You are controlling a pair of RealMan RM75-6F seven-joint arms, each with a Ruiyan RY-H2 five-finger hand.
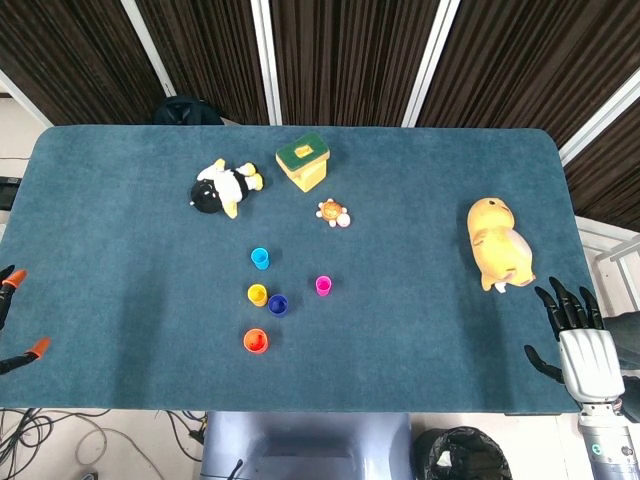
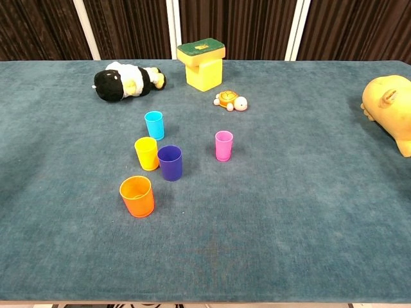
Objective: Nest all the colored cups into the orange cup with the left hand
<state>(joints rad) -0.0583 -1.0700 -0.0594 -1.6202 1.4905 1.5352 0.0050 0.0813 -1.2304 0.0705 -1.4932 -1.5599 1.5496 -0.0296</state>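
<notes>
The orange cup (image 1: pixel 255 341) (image 2: pixel 137 196) stands upright at the near left of the cup group. Behind it are the yellow cup (image 1: pixel 257 294) (image 2: pixel 146 153) and the purple cup (image 1: pixel 278 304) (image 2: pixel 170 162), side by side. Farther back is the small blue cup (image 1: pixel 260 258) (image 2: pixel 154 124), and the pink cup (image 1: pixel 323 285) (image 2: pixel 223 145) stands apart to the right. Only the orange-tipped fingers of my left hand (image 1: pixel 6 290) show, spread and holding nothing, at the left edge of the head view and far from the cups. My right hand (image 1: pixel 572 332) lies open off the table's near right corner.
A black-and-white plush (image 1: pixel 225 186) (image 2: pixel 125 80), a yellow block with a green top (image 1: pixel 303 161) (image 2: pixel 203 61) and a small turtle toy (image 1: pixel 333 213) (image 2: pixel 230 100) lie behind the cups. A yellow plush animal (image 1: pixel 498 243) (image 2: pixel 390 108) lies at the right of the blue table (image 1: pixel 420 330).
</notes>
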